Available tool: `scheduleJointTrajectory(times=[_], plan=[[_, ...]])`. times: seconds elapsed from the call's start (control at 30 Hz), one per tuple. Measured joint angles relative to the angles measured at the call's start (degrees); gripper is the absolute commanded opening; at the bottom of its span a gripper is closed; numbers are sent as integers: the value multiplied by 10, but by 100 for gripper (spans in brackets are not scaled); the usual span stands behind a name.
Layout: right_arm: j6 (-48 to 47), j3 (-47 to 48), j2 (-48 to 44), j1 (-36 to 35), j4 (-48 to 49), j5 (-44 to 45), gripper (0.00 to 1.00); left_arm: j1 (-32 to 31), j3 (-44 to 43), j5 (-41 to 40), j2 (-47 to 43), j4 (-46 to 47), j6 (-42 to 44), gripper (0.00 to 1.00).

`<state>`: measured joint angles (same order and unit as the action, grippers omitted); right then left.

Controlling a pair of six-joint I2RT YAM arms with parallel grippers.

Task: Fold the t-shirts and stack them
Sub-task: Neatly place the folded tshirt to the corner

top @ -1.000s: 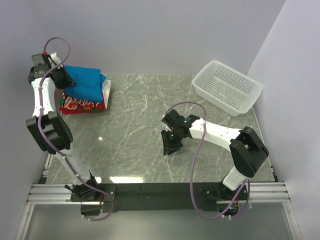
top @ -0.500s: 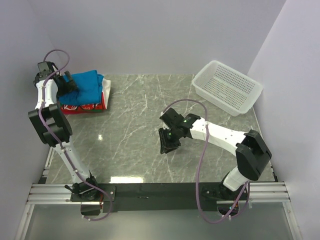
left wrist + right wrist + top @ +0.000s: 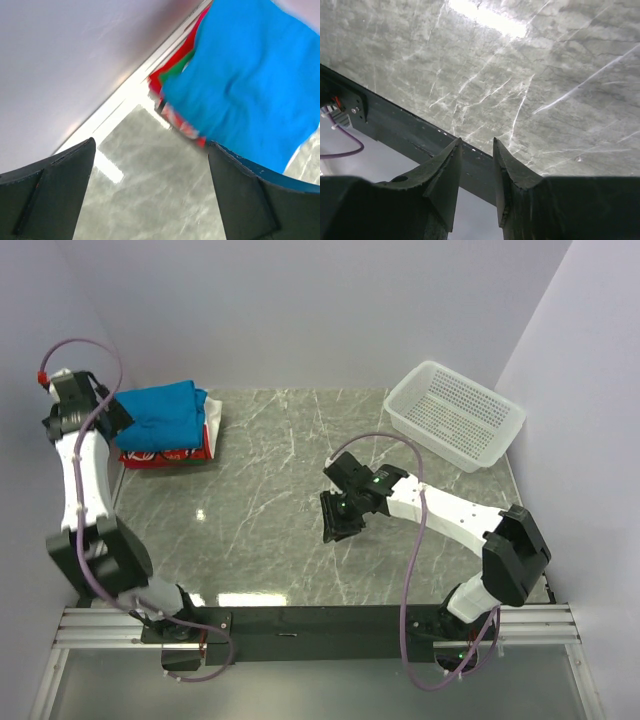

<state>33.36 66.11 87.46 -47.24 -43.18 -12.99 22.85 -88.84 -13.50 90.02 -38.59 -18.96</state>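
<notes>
A bright-blue t-shirt [image 3: 162, 408] lies folded on top of a folded red-and-white t-shirt [image 3: 168, 452] at the table's far left corner. My left gripper [image 3: 112, 414] hangs just left of that stack, open and holding nothing. In the left wrist view the blue t-shirt [image 3: 250, 85] fills the upper right, the red-and-white t-shirt [image 3: 176, 64] peeks out under its edge, and the left gripper [image 3: 151, 143] frames bare marble. My right gripper [image 3: 335, 528] hovers low over mid-table. In its own view the right gripper [image 3: 476, 141] shows a narrow gap with nothing between the fingers.
A white perforated basket [image 3: 455, 415] stands at the far right corner. The pale lavender wall [image 3: 60, 60] runs close beside the shirt stack. The table's dark front rail [image 3: 395, 125] lies under the right gripper's view.
My left gripper opened, let go of the blue t-shirt and drew back to the left, leaving it on the stack. The right gripper shifted only slightly.
</notes>
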Motion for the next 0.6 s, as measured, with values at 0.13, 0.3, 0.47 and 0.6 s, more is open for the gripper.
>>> scheduleJointTrajectory(times=[0.13,0.3,0.47,0.6], plan=[[-3,2,-8,14,-4,8,40,-11,115,-5,-126,8,-7,99],[-16,2,-38,53,-8,25,40,-121,218,-2,-247,3,-29,99],[-31,2,-82,99,-6,38,41,-275,264,14,-332,-21,-87,99],[-37,-2,-123,127,6,49,42,-366,307,25,-381,-36,-142,99]])
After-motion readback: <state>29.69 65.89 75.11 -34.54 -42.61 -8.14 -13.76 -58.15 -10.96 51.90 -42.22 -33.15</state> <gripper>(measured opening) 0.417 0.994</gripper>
